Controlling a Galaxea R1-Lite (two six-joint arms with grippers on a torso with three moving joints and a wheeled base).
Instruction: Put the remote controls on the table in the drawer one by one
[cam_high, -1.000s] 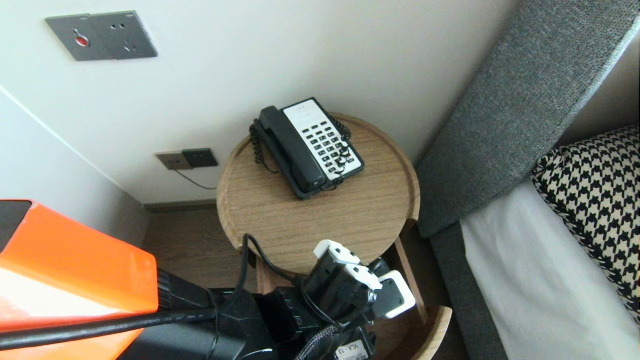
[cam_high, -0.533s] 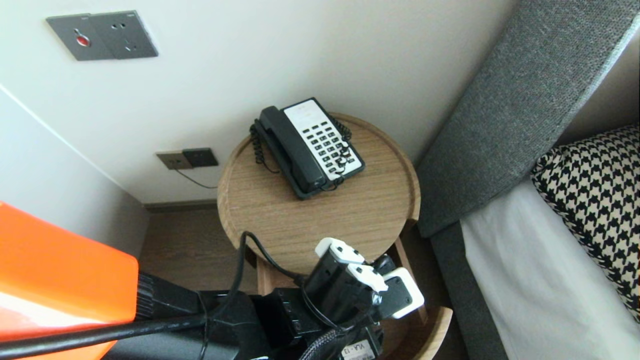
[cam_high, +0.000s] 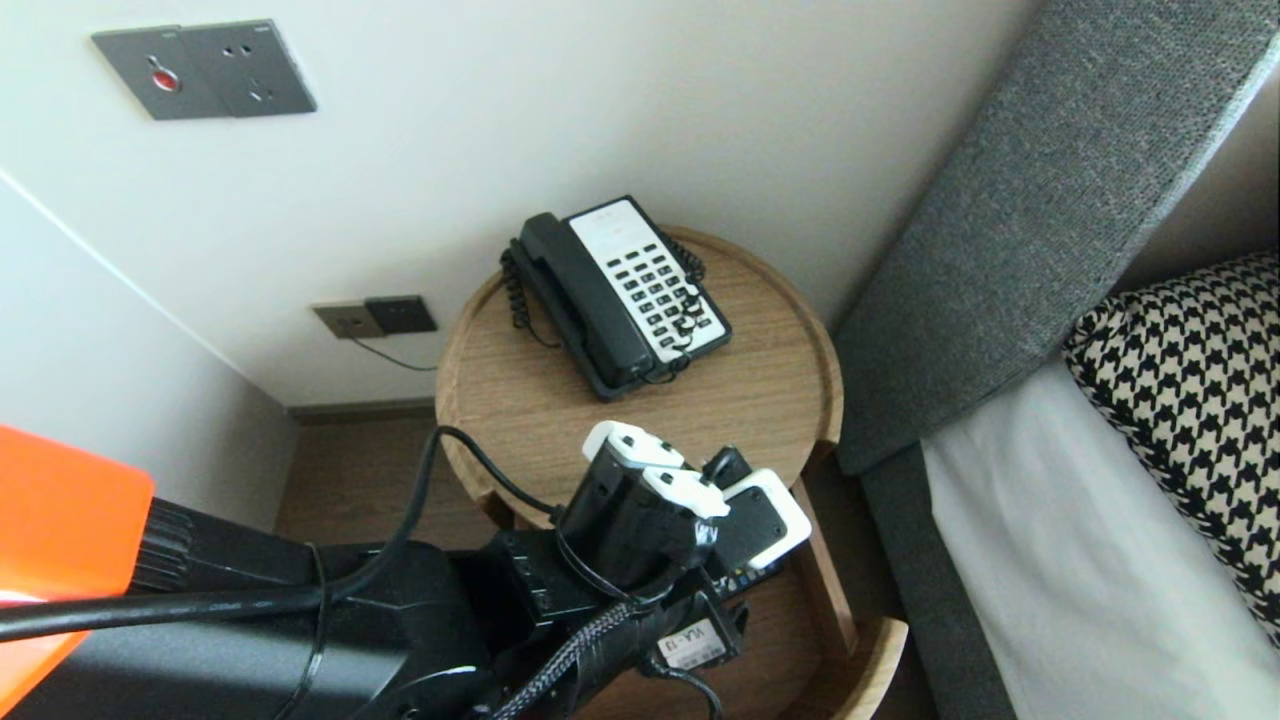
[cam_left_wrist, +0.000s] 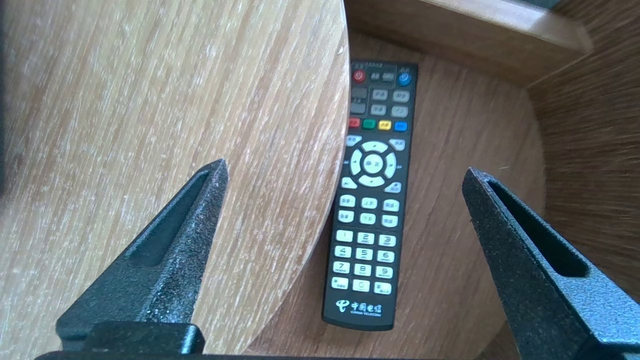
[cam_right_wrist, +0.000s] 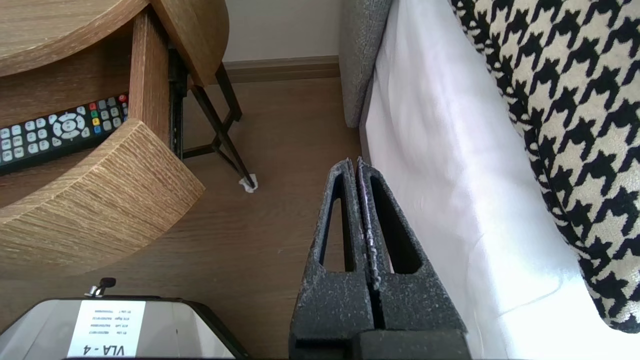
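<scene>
A black remote control (cam_left_wrist: 372, 200) with white keys lies flat in the pulled-out wooden drawer of a round bedside table. Its one long side is tucked under the edge of the round top (cam_left_wrist: 200, 100). My left gripper (cam_left_wrist: 345, 169) hangs open above it, wide apart and holding nothing: one finger is over the top's rim, the other over the drawer. In the head view the left gripper (cam_high: 715, 500) sits at the table's near edge. My right gripper (cam_right_wrist: 356, 161) is shut and empty, parked low over the floor beside the bed. The remote (cam_right_wrist: 55, 130) also shows there.
A black and white desk phone (cam_high: 620, 295) stands at the back of the round top (cam_high: 760, 420). A grey headboard (cam_high: 1010, 230), a white mattress (cam_high: 1080, 570) and a houndstooth pillow (cam_high: 1190, 400) lie to the right. The table's thin metal legs (cam_right_wrist: 225, 135) stand on the wooden floor.
My left arm has risen and drawn back left in the head view, carrying the open gripper higher over the table's near edge. The phone and right arm are unmoved.
</scene>
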